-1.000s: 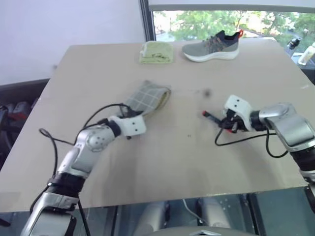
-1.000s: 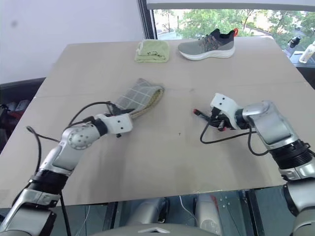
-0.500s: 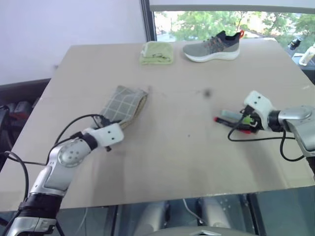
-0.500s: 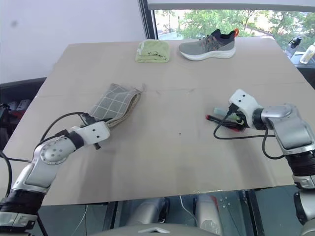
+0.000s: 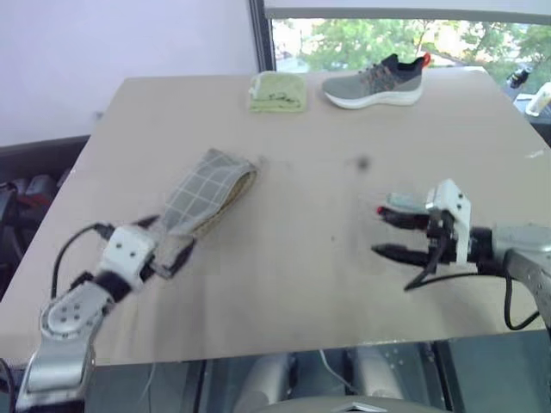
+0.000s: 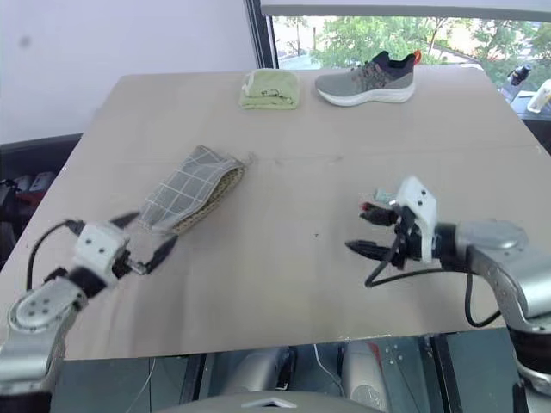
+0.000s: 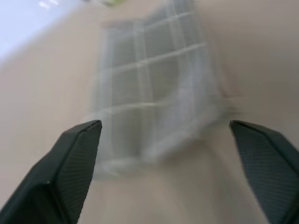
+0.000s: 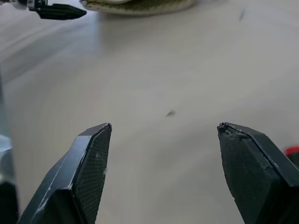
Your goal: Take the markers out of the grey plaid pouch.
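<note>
Release on both sides! The left gripper [image 5: 164, 251] has let go of the grey plaid pouch [image 5: 205, 194], fingers now wide, pouch flat just ahead of their tips. The right gripper [image 5: 398, 232] has spread too, dropping its marker [image 5: 403, 202] onto the table [image 5: 301, 284] just beside its far finger. Marker's out; extraction looks done.

Beige table [image 5: 284, 284], pale wall [image 5: 120, 39], sunlit window [image 5: 405, 34] behind.
</note>
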Motion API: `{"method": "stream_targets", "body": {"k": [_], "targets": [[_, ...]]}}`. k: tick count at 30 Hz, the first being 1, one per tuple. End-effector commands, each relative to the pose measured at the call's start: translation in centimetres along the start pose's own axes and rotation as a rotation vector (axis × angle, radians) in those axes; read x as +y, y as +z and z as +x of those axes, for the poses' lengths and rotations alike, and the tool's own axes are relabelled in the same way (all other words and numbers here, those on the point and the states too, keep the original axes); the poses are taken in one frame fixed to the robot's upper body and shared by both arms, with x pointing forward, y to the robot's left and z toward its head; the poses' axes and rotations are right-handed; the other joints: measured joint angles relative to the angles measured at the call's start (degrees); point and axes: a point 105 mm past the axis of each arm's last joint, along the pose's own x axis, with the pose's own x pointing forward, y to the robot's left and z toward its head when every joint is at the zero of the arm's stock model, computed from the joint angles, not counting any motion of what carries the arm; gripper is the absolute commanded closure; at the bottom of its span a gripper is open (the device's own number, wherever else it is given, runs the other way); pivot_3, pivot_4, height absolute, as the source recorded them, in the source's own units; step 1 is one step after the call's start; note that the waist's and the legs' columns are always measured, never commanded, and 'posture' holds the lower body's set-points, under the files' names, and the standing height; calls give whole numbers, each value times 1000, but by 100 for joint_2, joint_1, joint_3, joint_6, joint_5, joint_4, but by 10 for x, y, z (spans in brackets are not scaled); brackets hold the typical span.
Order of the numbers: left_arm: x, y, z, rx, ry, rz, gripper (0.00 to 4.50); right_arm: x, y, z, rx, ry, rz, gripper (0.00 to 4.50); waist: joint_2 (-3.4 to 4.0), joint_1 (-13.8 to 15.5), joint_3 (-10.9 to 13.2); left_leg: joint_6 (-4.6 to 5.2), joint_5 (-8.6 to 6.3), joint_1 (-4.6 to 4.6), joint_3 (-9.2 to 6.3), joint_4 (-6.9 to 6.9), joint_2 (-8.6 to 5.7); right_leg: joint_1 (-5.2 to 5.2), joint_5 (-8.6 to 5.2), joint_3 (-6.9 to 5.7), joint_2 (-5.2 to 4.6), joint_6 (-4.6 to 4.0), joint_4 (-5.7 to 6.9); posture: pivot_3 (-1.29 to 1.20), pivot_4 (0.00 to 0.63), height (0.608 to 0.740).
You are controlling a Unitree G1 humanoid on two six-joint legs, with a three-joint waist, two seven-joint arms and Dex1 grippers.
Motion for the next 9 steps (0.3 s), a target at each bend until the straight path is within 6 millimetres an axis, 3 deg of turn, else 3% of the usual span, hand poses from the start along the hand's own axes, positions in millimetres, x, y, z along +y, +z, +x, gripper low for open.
{"method": "stream_targets", "body": {"k": [1,5,9], "targets": [[-32,21,-18,-37,-91,-146,26,-6,-19,-20,-38,-33,47,847,3,20,5,2,-2,14,1,0,0,11,0,4,0,0,-2,0,150,740],[-60,15,-38,30,-152,-262,26,-15,-34,-35,-78,-72,80,847,12,46,14,25,-16,65,15,-2,9,43,2,6,9,-6,9,0,150,740],[-68,6,-50,73,-146,-236,26,-29,-42,-47,-91,-116,82,847,11,44,16,7,-30,117,28,-8,31,103,-14,-1,26,-27,0,0,150,740]]}}
